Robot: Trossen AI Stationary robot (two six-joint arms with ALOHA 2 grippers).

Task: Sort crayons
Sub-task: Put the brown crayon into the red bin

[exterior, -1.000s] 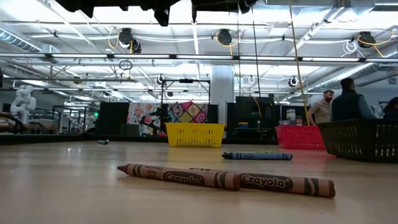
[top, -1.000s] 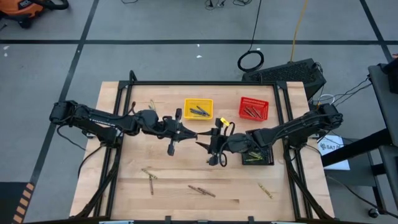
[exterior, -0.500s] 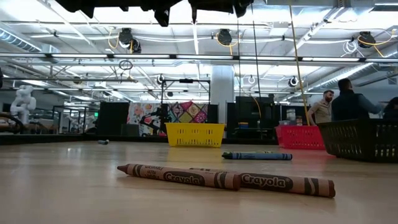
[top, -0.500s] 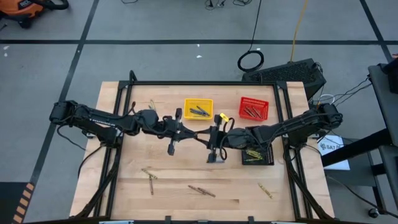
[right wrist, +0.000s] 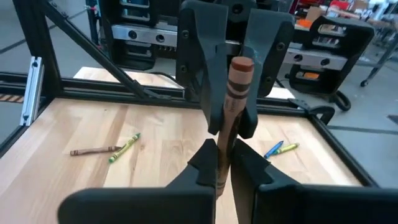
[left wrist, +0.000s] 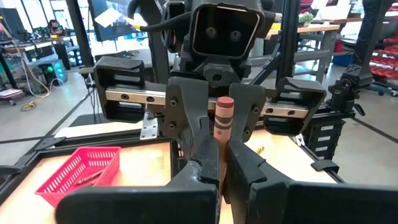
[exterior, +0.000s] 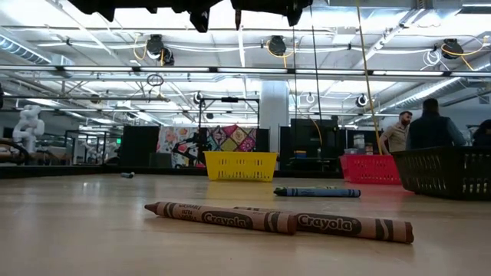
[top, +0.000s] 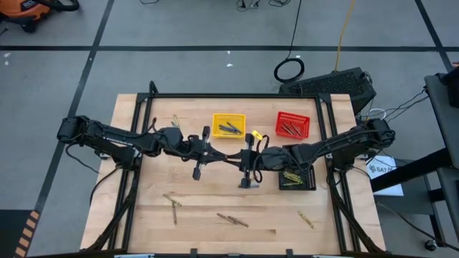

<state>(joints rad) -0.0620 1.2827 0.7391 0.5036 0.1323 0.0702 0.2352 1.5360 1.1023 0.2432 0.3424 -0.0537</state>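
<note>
Mid-handoff above the table (top: 143, 215) middle, btw yellow basket (top: 229, 125) & black basket (top: 297, 178): brown crayon (right wrist: 235, 93) pinched by both left gripper (top: 228, 157) & right gripper (top: 242, 159), so prob best to loosen left only once right's hold looks firm.

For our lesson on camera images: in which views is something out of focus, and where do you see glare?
Low view: the near brown crayons are sharp, the room behind softer, ceiling lights glaring. Left wrist view: the dark fingers at the bottom are blurred, the held crayon clearer. High view: evenly lit table, no strong glare.
</note>
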